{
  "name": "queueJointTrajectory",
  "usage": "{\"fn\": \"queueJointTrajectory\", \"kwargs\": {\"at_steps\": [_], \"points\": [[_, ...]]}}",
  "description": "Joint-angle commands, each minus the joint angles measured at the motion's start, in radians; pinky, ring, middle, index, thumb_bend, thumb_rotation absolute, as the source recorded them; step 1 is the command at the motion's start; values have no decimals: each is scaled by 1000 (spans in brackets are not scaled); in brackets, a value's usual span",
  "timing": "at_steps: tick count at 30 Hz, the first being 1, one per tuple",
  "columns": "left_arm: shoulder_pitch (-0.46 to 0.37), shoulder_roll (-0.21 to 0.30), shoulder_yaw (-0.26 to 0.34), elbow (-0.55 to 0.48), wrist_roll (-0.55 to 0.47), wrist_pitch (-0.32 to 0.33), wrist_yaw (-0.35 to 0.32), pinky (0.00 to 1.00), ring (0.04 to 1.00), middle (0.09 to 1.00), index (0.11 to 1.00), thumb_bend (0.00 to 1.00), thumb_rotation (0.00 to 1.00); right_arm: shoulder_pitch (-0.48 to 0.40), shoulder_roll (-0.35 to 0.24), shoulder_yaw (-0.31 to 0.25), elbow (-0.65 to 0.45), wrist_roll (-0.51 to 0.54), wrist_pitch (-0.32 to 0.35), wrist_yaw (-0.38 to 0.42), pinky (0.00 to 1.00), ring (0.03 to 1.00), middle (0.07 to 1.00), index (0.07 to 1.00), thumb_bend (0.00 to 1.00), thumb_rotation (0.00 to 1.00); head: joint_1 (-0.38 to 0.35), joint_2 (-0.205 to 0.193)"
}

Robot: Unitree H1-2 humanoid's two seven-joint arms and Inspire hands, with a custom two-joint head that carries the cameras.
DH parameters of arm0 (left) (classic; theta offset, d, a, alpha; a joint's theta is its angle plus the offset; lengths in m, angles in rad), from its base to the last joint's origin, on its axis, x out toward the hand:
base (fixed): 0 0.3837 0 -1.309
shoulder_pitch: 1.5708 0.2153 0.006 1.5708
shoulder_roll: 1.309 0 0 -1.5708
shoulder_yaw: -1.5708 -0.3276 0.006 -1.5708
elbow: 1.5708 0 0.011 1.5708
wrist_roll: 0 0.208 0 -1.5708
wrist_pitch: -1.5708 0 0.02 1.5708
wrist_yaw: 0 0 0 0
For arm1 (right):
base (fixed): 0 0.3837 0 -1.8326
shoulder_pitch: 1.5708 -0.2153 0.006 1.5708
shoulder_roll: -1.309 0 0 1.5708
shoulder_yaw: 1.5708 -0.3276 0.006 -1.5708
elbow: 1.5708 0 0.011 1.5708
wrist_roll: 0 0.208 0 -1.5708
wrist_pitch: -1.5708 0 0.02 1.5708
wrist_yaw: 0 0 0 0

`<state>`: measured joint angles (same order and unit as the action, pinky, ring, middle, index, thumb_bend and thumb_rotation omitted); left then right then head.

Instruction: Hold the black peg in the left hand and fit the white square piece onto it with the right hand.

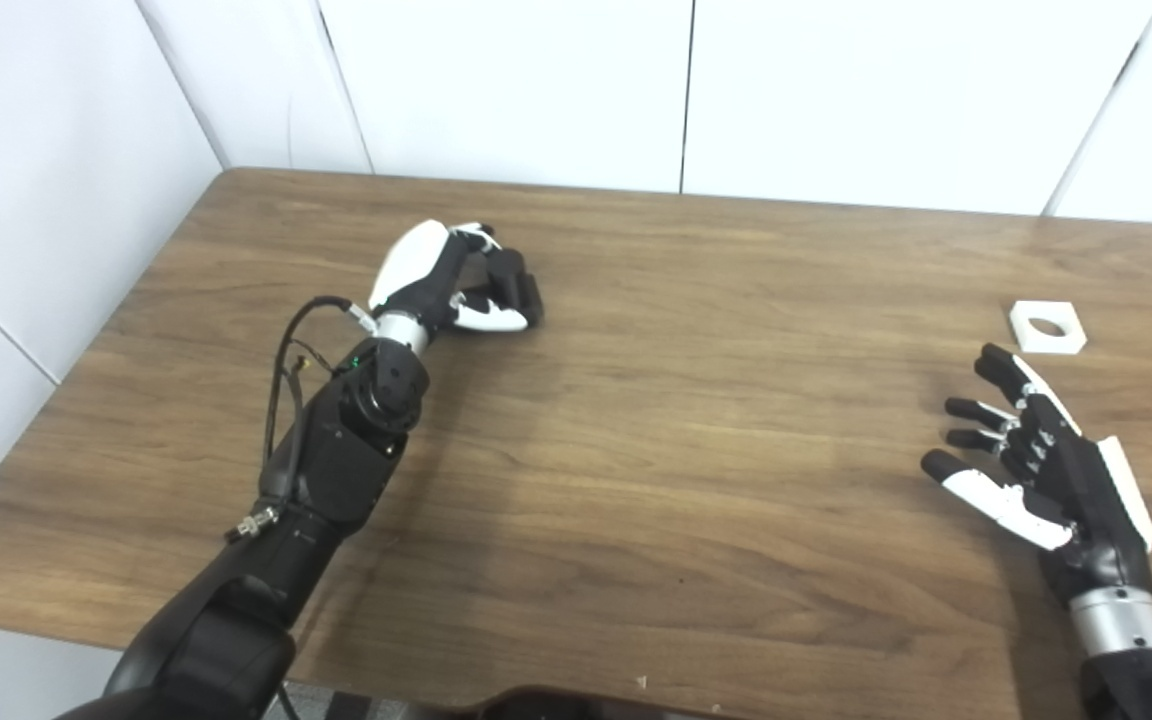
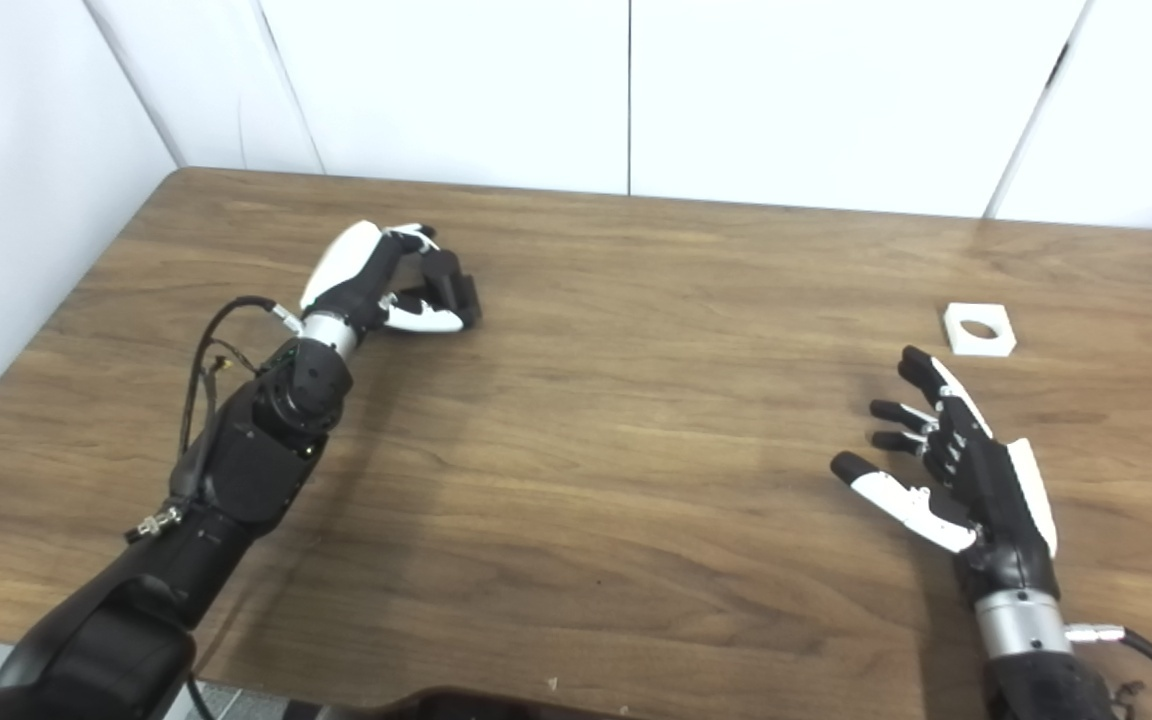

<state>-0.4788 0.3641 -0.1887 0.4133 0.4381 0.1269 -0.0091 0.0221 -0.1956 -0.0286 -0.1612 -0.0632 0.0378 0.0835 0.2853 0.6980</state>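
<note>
Two hands up on my brown wooden table [image 1: 636,420]. My left hand [image 1: 456,280] is curled around a dark thing, probably the black peg [image 1: 521,290], can't say for sure. Right hand [image 1: 1036,460] is spread, holding nothing, with the white square piece with a round hole [image 1: 1047,327] lying just beyond its fingertips.

- Left arm [image 1: 336,470] reaching far forward from the lower left, wrist bent; left hand [image 1: 456,280] low at the table, fingers [image 1: 516,285] curled inward toward the thumb; whether anything sits inside the curl cannot be told
- Right hand [image 1: 1036,460] near the right edge, palm facing left, fingers spread wide and holding nothing; silver wrist below it
</note>
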Motion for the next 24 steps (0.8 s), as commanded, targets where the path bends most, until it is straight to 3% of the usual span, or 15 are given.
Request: {"fn": "queueJointTrajectory", "kwargs": {"at_steps": [1, 4, 14, 24], "points": [[-6, 30, -8, -17, -18, -50, -42, 906, 936, 898, 490, 524, 69, -34, 0, 2, -15, -2, -16, -1, 682, 787, 916, 909, 821, 383, -2, 1], [-2, 38, -10, -20, -43, -92, -79, 877, 933, 894, 491, 523, 71, -36, 1, 4, -10, -5, -25, -3, 682, 785, 913, 908, 825, 386, -5, 2], [20, 44, -36, -86, -61, -125, -176, 954, 964, 905, 491, 523, 72, -35, 14, 8, -13, -7, -30, -9, 679, 782, 912, 908, 824, 379, -19, 2], [51, 26, -71, -143, -67, -166, -211, 940, 964, 904, 491, 522, 71, -32, 21, 9, -34, -11, -14, -16, 685, 785, 919, 913, 814, 376, -43, 12]]}}
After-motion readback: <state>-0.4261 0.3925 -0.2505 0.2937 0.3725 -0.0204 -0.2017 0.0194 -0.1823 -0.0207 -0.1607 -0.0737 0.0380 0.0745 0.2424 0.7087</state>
